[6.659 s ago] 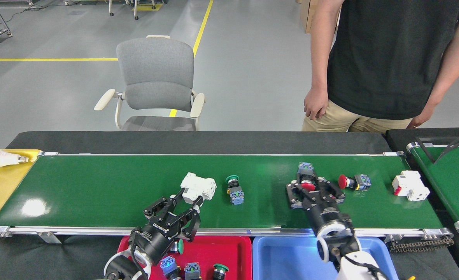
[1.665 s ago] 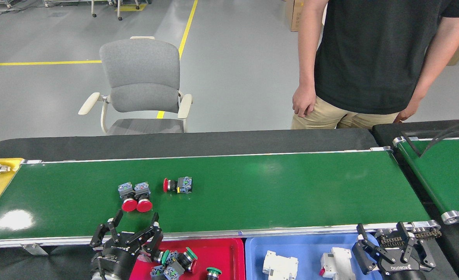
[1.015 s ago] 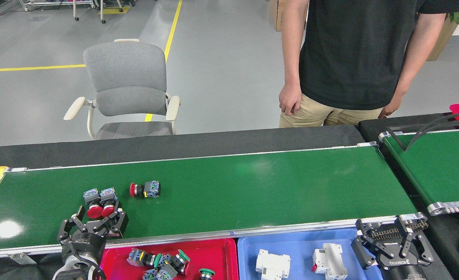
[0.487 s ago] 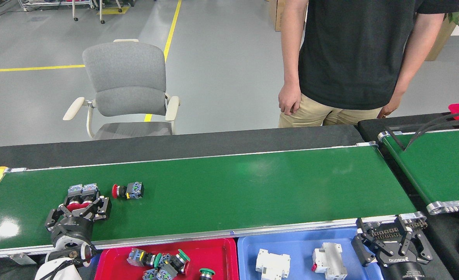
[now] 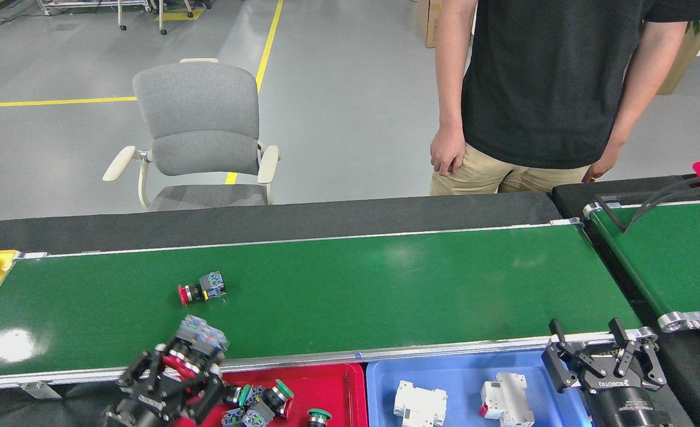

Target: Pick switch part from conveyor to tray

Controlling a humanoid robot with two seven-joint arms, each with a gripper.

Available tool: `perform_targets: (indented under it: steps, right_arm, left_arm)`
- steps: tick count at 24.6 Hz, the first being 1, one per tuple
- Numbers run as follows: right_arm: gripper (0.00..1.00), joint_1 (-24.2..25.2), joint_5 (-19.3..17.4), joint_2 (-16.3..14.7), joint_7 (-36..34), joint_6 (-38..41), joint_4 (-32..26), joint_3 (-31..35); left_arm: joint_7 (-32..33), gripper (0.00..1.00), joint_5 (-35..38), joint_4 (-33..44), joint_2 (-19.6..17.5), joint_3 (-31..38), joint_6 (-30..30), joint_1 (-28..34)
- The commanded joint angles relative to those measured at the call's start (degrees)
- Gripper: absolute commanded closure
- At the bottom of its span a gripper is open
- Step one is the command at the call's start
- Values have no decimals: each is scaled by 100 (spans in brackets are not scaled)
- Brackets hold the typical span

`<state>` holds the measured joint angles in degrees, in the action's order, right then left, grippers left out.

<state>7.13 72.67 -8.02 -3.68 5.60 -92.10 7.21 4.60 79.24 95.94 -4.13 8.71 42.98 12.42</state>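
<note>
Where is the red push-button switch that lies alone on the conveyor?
In the head view, the switch lies on the left part of the conveyor, about midway across the belt, beyond the left end effector.

Bright, even overhead light. A white glare patch sits on the conveyor (image 5: 12, 346) at its near left; shadows are soft, focus sharp, edges slightly bowed.
</note>
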Motion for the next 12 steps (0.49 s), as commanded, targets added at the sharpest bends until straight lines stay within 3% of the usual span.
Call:
perform_targets:
  steps: [1,9,12]
  right_arm:
    - [0,-98,-16,-50,-18,38,-53,35]
    - [0,-71,-16,-33,-18,29,-44,27]
    - [0,-45,-16,-42,-18,56,-53,27]
  left_arm:
    - [5,1,-32,118,88,-10,202,-3]
    - [-12,0,-58,135,255,412,202,164]
    - [-3,0,-41,188,334,860,-668,164]
